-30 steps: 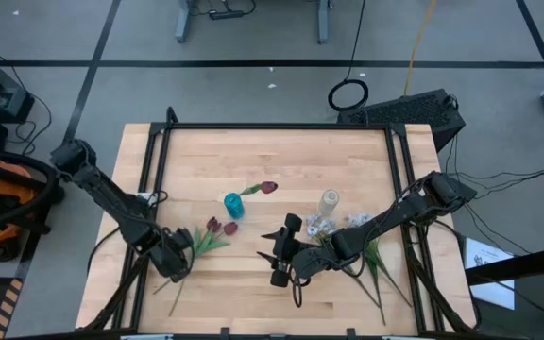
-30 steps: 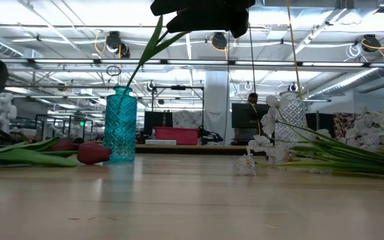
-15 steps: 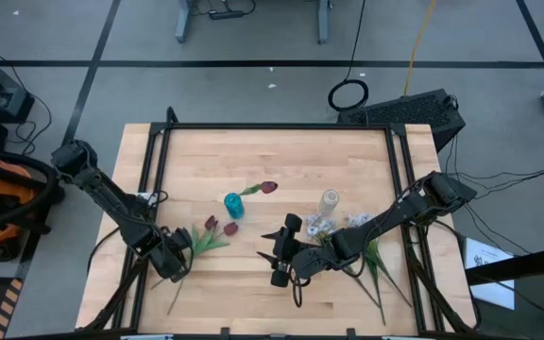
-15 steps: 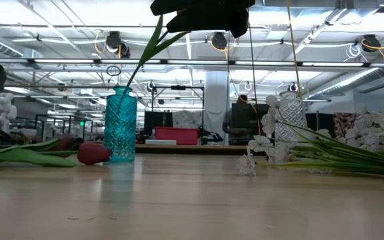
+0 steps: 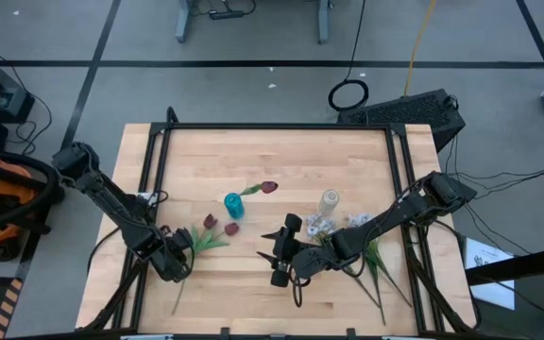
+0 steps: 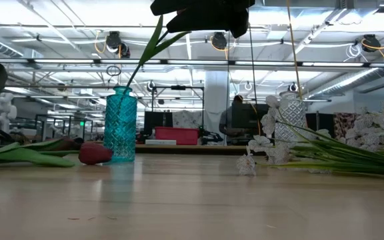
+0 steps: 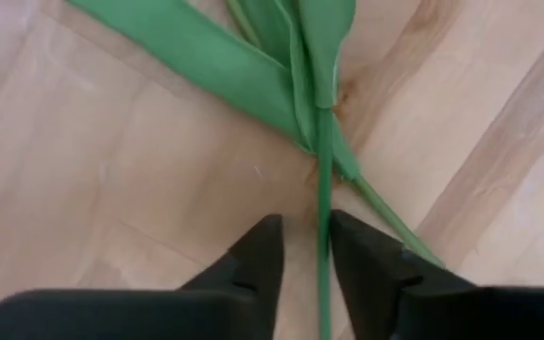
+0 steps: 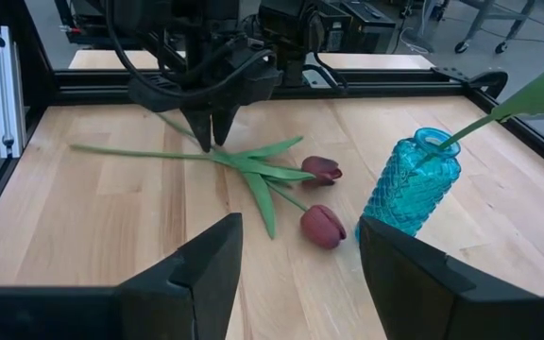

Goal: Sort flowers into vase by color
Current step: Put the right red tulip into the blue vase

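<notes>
Two dark red tulips [image 5: 211, 224] [image 5: 231, 229] lie on the table, their green stems [image 7: 324, 198] running toward the near left. My left gripper [image 5: 173, 263] points down at one stem; its fingers are narrowly open, one on each side of the stem [image 8: 213, 132]. A blue vase [image 5: 233, 204] holds one red tulip [image 5: 269, 188]. A clear vase [image 5: 329, 200] stands to the blue vase's right, with white sprays [image 5: 321, 227] lying beside it. My right gripper [image 5: 274, 257] waits open near the table's middle. My left gripper [image 7: 305, 236] comes from above, fingers pointing down and set across the tulip's stem [image 7: 325, 241] below the leaves. The stem lies on the table close against one finger [image 7: 362, 260], with a gap to the other. I cannot tell whether it touches.
Green stems of the white sprays [image 5: 376, 264] spread over the near right of the table under my right arm. A black frame [image 5: 272, 126] runs round the table. Bare wood shows on the far half [image 5: 272, 156]. A person [image 6: 235, 117] is in the room behind.
My left gripper has lowered a little toward the tulip's stem. In the low view the nearer red tulip head has slid a touch to the right. The person in the room behind has moved.
</notes>
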You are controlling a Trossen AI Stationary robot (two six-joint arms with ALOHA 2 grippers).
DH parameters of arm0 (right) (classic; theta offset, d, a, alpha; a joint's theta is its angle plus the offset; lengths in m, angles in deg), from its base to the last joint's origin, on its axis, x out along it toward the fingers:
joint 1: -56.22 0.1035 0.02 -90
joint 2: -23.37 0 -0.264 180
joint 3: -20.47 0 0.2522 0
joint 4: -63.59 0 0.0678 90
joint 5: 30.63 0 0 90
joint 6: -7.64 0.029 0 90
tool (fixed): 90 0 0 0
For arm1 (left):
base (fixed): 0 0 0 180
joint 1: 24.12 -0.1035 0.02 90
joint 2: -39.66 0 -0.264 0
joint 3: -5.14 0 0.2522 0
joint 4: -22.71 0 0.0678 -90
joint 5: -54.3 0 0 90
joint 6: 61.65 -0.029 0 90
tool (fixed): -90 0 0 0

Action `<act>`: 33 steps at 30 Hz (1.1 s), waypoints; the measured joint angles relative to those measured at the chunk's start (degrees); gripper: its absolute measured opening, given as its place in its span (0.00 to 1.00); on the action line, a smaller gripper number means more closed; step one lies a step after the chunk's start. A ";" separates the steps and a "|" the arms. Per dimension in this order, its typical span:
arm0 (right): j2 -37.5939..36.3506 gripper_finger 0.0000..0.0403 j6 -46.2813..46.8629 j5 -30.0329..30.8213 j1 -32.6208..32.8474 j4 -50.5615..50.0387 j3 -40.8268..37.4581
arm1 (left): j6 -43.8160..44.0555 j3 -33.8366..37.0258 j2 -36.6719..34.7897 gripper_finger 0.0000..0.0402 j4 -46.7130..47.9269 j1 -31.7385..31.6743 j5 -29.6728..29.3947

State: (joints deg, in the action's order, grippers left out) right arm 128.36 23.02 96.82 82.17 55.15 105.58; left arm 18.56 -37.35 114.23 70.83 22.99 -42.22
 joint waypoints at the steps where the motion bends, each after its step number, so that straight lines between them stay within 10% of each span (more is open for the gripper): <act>1: 0.00 0.50 0.00 0.00 0.00 0.00 0.00 | -0.02 -0.22 0.02 0.20 0.07 0.00 -0.19; 6: -0.01 0.50 0.08 0.00 -0.02 0.00 0.00 | -1.26 -1.19 0.20 0.03 -0.59 -0.07 -0.48; 33: -0.04 0.50 1.31 -1.30 0.00 -1.26 0.00 | -14.06 -10.37 -3.61 0.03 1.06 -0.11 -7.47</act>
State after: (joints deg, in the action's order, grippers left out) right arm 128.31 24.33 95.52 82.17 53.89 105.58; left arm 4.50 -47.73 110.62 71.89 22.88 -49.69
